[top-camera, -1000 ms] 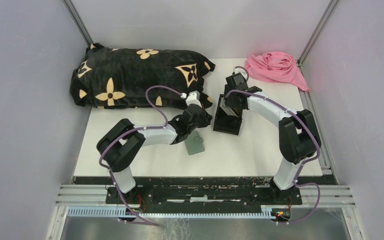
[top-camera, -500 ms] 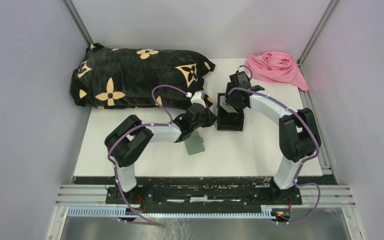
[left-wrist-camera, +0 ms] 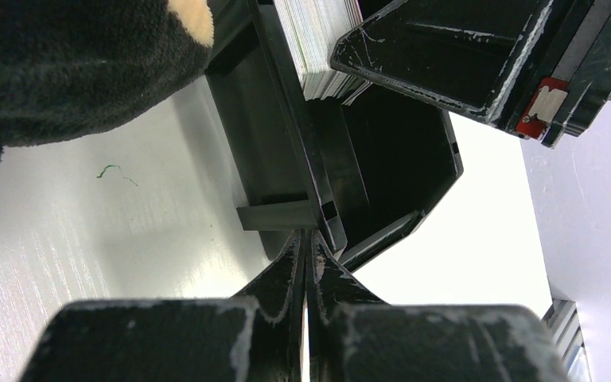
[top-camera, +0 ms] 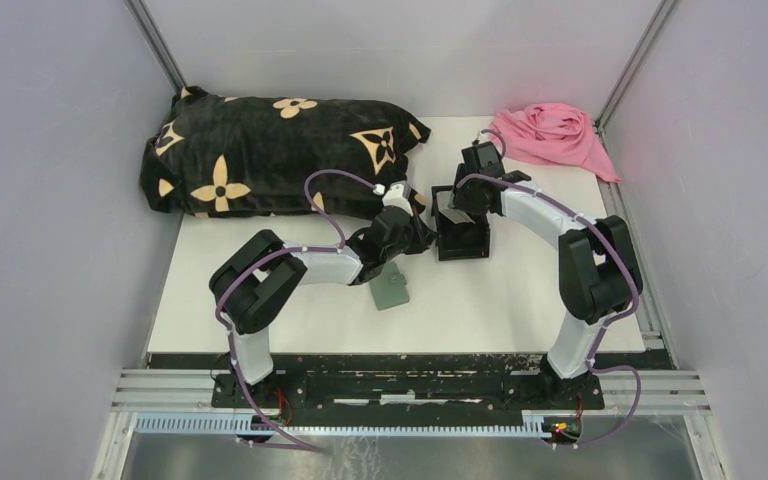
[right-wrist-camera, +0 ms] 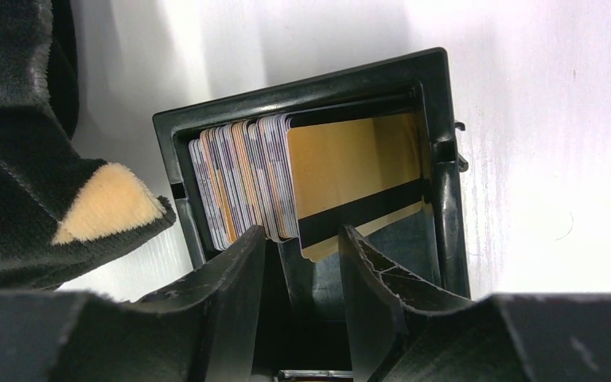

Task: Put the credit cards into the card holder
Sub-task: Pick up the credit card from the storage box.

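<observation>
The credit cards (right-wrist-camera: 239, 179) stand on edge as a stack in a black open-topped box (right-wrist-camera: 444, 159); a tan card (right-wrist-camera: 350, 159) with a black stripe leans at the front. My right gripper (right-wrist-camera: 302, 243) is open, its fingers straddling the near edge of the front cards. My left gripper (left-wrist-camera: 309, 239) is shut, its tips touching the box's (left-wrist-camera: 382, 159) near wall. The cards (left-wrist-camera: 318, 40) and right gripper (left-wrist-camera: 461, 56) show there too. The sage-green card holder (top-camera: 392, 289) lies shut on the table under the left arm. From above, the left gripper (top-camera: 422, 238) and right gripper (top-camera: 453, 205) meet at the box (top-camera: 465, 243).
A black pillow with tan flowers (top-camera: 270, 150) lies at the back left, its corner right beside the box (right-wrist-camera: 103, 203). A pink cloth (top-camera: 552, 135) lies at the back right corner. The white table (top-camera: 520, 290) has walls on three sides.
The left gripper has moved right, up to the box. The box has turned from slanted to square and shifted back. The right gripper has barely moved.
</observation>
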